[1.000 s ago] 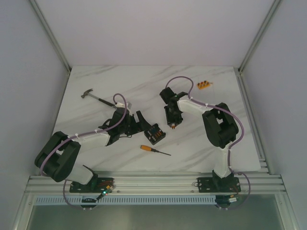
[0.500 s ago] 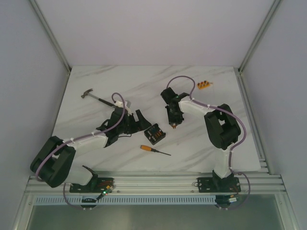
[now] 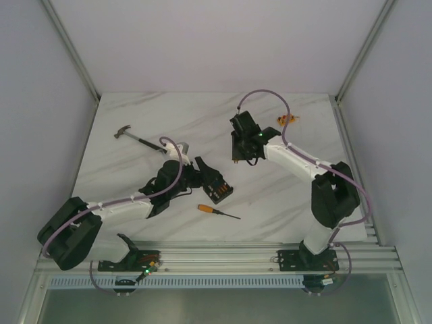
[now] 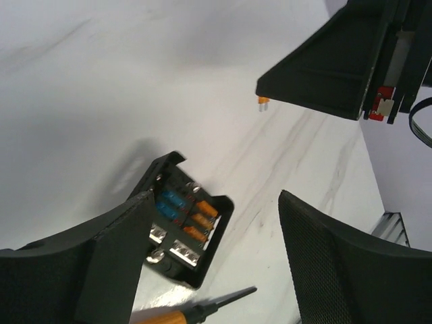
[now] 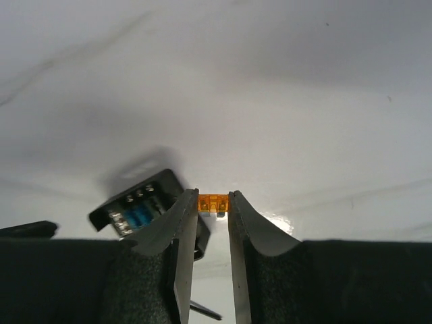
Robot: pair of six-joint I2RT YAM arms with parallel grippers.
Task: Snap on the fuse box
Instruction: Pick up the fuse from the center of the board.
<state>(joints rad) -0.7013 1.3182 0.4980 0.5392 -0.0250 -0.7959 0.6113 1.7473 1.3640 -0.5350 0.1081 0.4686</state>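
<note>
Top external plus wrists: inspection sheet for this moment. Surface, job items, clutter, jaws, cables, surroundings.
Surface: white marbled table top, no spills seen.
Job's things: fuse box lies open-faced on the table, with blue and orange fuses seated.
Clutter: hammer far left; screwdriver near the box; orange block far right, partly behind a cable.
Grippers: left gripper jaws open, one finger by the box. Right gripper jaws shut on an orange fuse, away from the box.
Cables: purple cables loop along both arms, no snag seen.
Surroundings: white walls, aluminium frame rail.
</note>
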